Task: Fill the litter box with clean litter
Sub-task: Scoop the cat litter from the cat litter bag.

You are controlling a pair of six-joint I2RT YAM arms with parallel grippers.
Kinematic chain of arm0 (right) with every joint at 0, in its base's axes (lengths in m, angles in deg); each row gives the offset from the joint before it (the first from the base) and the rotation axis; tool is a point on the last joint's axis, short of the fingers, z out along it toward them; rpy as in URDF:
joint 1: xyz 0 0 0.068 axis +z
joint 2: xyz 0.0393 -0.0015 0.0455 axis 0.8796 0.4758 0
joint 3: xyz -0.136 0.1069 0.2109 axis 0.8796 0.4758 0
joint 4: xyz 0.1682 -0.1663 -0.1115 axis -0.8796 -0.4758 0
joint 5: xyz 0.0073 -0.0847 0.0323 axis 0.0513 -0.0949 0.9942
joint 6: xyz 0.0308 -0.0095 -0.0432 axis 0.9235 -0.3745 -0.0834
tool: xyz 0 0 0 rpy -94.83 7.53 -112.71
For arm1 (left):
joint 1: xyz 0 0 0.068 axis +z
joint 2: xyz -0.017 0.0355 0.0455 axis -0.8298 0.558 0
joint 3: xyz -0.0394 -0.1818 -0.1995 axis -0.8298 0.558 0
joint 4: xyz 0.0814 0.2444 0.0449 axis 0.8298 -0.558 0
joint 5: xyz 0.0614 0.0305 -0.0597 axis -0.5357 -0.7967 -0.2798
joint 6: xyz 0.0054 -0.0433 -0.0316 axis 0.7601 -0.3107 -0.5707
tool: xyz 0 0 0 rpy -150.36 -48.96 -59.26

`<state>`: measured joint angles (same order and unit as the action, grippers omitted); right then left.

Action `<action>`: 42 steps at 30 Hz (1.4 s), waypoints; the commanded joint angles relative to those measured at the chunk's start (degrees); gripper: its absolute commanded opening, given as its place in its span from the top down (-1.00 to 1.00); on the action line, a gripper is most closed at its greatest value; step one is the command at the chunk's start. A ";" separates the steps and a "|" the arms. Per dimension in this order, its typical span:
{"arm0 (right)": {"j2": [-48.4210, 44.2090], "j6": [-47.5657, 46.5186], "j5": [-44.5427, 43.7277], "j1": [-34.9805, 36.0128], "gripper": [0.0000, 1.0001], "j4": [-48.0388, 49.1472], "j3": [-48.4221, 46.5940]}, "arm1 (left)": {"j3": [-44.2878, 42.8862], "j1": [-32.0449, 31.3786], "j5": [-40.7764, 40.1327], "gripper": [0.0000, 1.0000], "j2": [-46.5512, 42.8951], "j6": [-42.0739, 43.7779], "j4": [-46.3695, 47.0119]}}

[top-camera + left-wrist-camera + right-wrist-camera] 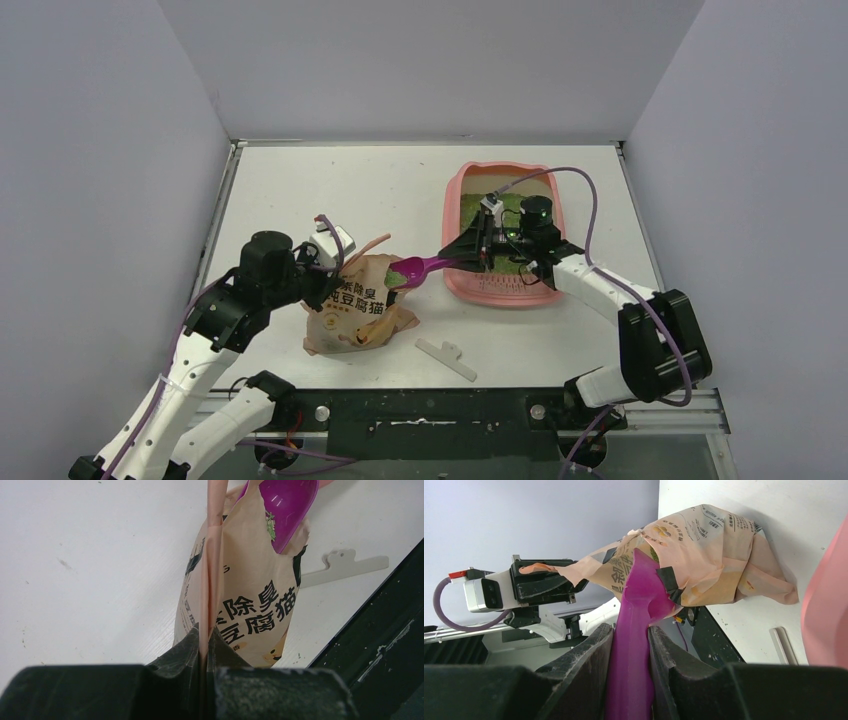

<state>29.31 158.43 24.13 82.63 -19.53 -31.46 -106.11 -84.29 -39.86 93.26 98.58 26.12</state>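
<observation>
Toward the far right of the table [300,190], the litter box [456,205] lies flat, and a green bed of litter [478,212] already covers the part of its floor that shows. The right arm hangs over the middle of the tray, so I cannot tell how deep or even that bed is. From what shows, filling has begun and more is being fetched.

Above the box's left rim, the right gripper [631,630] has its jaws clamped on the handle of the magenta scoop [410,270]. The handle reaches leftward off the tray, and the bowl sits in the torn mouth of the litter bag [355,305]. The left wrist view shows a few green granules beside the bowl inside that mouth. Whether the bowl itself is loaded is hard to say.

Left of the scoop, the bag slumps on the table with its printed face up. The left gripper [205,635] has its jaws pressed together on a flap of the bag's top edge, holding the mouth up and open.

Left to do, by my reading: lift out a scoopful, carry it over the tray, tip it, and repeat as needed. A white clip [447,357] lies loose near the front edge, apart from both
</observation>
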 commanded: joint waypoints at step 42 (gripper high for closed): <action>-6.81 2.22 2.56 -4.08 1.00 5.32 1.61 | -2.04 -1.17 -0.18 1.00 -2.76 -1.58 9.75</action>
<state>25.59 161.38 24.37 79.55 -16.07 -28.81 -106.08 -84.92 -41.34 92.65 98.12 26.30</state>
